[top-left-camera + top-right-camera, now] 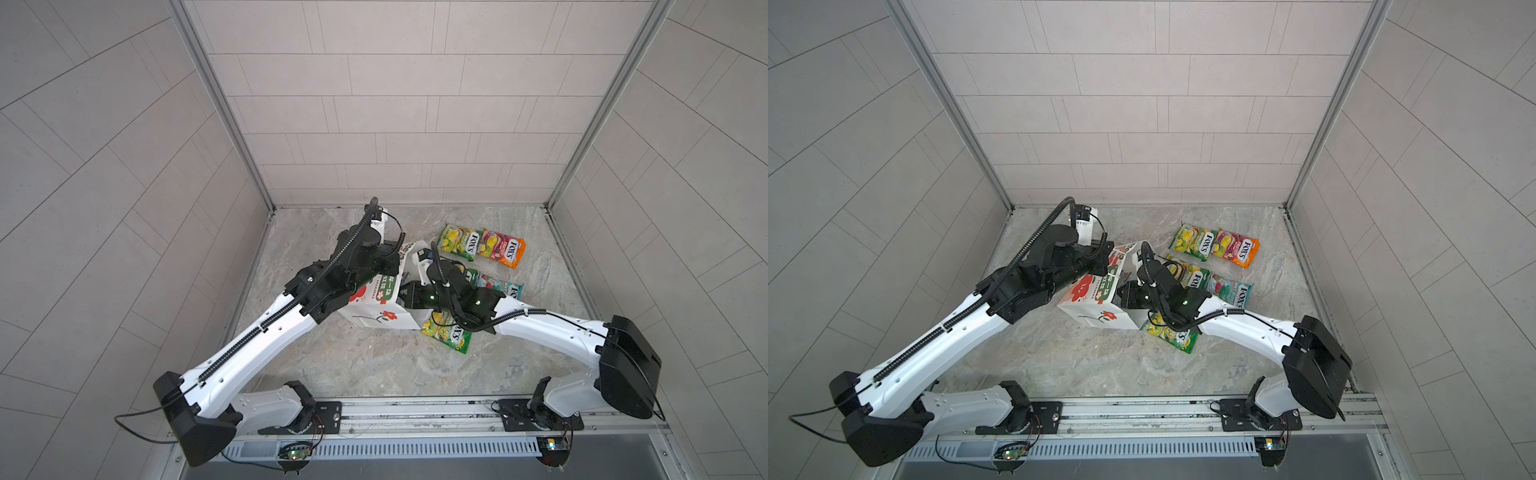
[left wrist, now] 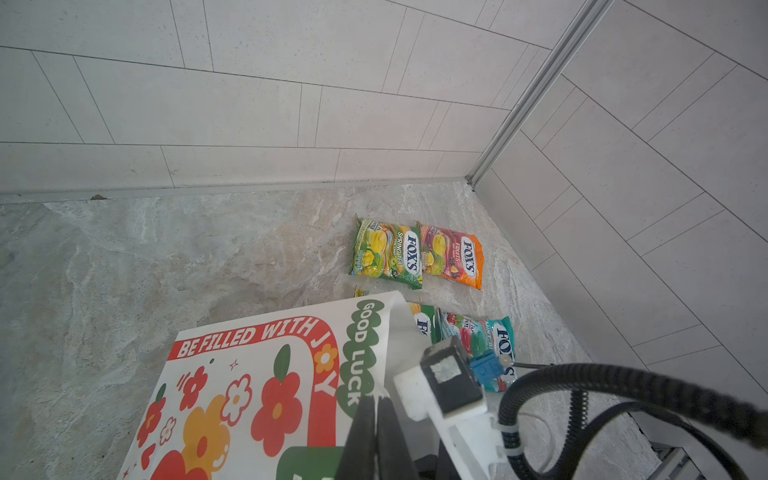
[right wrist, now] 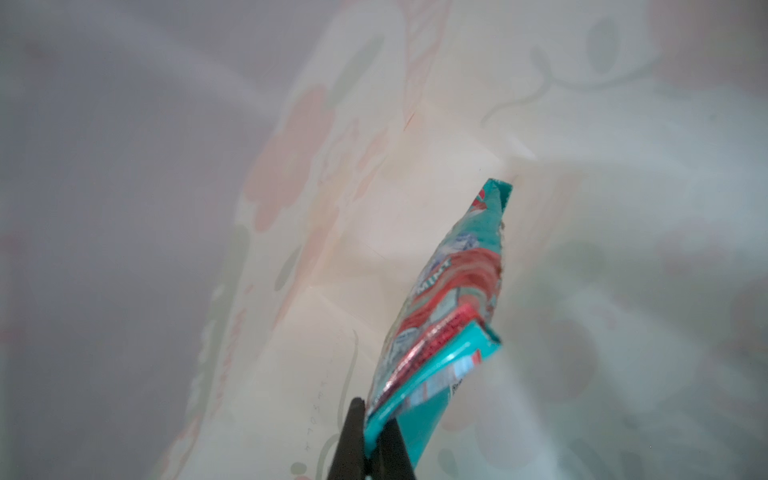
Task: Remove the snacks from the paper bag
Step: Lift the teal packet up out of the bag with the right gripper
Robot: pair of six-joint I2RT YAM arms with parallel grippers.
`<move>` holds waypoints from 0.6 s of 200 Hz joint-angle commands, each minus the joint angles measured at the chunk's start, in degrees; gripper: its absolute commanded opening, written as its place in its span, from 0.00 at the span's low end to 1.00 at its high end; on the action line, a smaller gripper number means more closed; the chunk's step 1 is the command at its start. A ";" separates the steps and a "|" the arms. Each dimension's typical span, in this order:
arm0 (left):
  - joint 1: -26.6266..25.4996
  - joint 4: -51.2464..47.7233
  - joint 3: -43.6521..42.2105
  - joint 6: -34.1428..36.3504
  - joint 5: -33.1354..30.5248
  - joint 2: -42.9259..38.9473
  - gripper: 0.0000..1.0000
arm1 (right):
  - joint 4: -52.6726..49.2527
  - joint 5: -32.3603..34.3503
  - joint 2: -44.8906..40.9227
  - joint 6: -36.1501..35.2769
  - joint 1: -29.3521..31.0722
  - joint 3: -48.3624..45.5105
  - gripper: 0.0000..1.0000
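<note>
Right gripper (image 3: 368, 409) pinches flat glossy teal-red candy packet (image 3: 453, 291) inside tall white paper bag (image 1: 374, 318), whose rim left gripper (image 2: 376, 405) clamps, so best pull slow toward 3 o'clock w/o snagging paper.

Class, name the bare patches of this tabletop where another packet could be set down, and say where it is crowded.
Bare: the broad front strip of the table between the paper bag and the front rail; also the back, between bag and wall. Crowded: right of the bag, where five packets lie.
</note>
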 commanded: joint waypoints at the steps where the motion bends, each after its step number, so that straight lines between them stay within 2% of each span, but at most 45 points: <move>1: -0.21 -0.58 0.21 0.87 -0.86 -0.58 0.00 | 3.28 3.45 -4.42 -0.78 -0.43 -1.99 0.00; 62: -0.16 -0.76 0.30 0.95 -1.42 -0.45 0.00 | -0.19 3.74 -11.68 -2.11 -3.37 -3.55 0.00; 120: -0.15 -0.76 0.38 0.87 -1.05 0.26 0.00 | -0.05 0.11 -16.14 -2.86 -5.81 -3.23 0.00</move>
